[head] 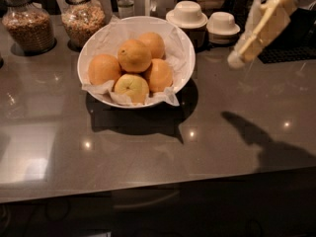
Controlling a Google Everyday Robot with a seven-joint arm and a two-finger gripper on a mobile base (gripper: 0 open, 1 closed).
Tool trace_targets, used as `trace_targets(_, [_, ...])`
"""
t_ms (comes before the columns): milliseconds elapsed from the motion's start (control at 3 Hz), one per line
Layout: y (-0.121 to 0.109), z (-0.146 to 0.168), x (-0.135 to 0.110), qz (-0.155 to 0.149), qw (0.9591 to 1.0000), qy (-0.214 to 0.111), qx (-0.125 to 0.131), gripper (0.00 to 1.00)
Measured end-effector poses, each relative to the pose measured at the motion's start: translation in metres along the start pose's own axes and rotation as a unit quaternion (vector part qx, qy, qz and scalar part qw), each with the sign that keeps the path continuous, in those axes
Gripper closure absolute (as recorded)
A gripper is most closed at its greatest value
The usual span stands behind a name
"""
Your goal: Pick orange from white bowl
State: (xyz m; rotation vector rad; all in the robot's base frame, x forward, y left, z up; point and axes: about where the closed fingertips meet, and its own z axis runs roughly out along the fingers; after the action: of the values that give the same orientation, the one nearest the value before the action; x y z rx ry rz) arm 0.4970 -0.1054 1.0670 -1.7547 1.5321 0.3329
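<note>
The white bowl (183,39), wide and lined with crinkled white paper, stands on the dark counter left of centre. It holds several oranges: one on top (134,55), one behind it (154,42), one at the left (102,69), one at the right (160,75) and a yellower fruit in front (131,87). My cream-coloured gripper (237,59) hangs in the air at the upper right, slanting down and to the left. It is to the right of the bowl, apart from it, and holds nothing that I can see.
Two glass jars of grain (28,23) (83,16) stand behind the bowl at the left. Two small cream hat-shaped dishes (186,14) (223,23) stand at the back right. A black mat (289,51) lies at the far right. The counter's front edge (148,190) runs along the bottom.
</note>
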Motion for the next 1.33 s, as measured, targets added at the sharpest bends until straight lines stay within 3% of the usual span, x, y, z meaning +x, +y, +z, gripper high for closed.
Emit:
trace_targets(333, [-0.009, -0.004, -0.075, -0.053, 0.9945, -0.09, 0.013, 0.0])
trace_targets(667, [-0.018, 0.009, -0.117, -0.086, 0.987, -0.135, 0.014, 0.0])
trace_targets(1000, [-0.018, 0.009, -0.117, -0.086, 0.987, -0.135, 0.014, 0.0])
trace_targets(1333, [-0.022, 0.028, -0.111, -0.076, 0.9829, -0.167, 0.022, 0.0])
